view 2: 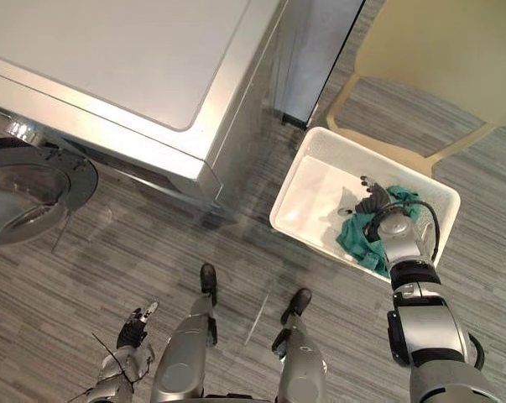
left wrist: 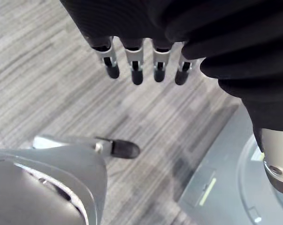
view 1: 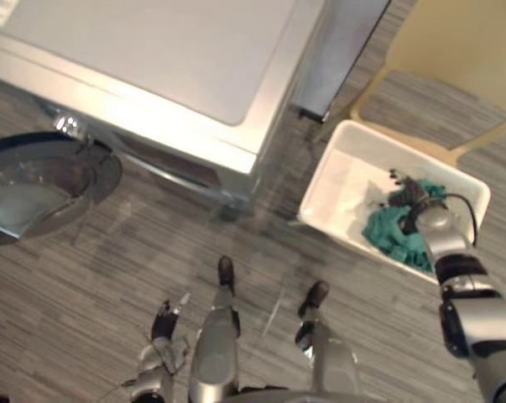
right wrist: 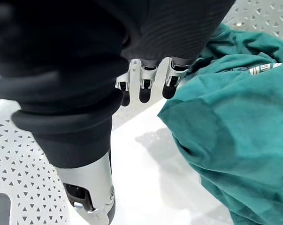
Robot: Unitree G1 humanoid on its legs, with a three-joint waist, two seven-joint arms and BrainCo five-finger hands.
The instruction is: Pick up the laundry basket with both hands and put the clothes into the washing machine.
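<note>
Teal clothes [view 1: 393, 232] lie bunched in the white laundry basket [view 1: 341, 189] on a chair at the right of the frame, with the right hand [view 1: 410, 197] lowered into the basket above them.

The clothes are soft, creased cloth heaped against the basket's near right corner; the basket is a shallow rectangular tub of hard plastic, its walls pierced with small triangular holes, its bottom smooth and bare on the left half; the right hand's fingers [right wrist: 143, 89] hang straight and released just beside the cloth, grasping nothing; the left hand [view 1: 164, 329] hangs at the lower left over the floor, its fingers [left wrist: 136, 71] straight and released too; the floor [view 1: 93, 285] is grey with a streaked plank grain; the washing machine [view 1: 169, 59] is a boxy silver-grey cabinet with a flat top at the upper left, its round glass door [view 1: 39, 185] swung open at the left edge; a pale yellow chair [view 1: 454, 42] stands at the upper right under the basket.
</note>
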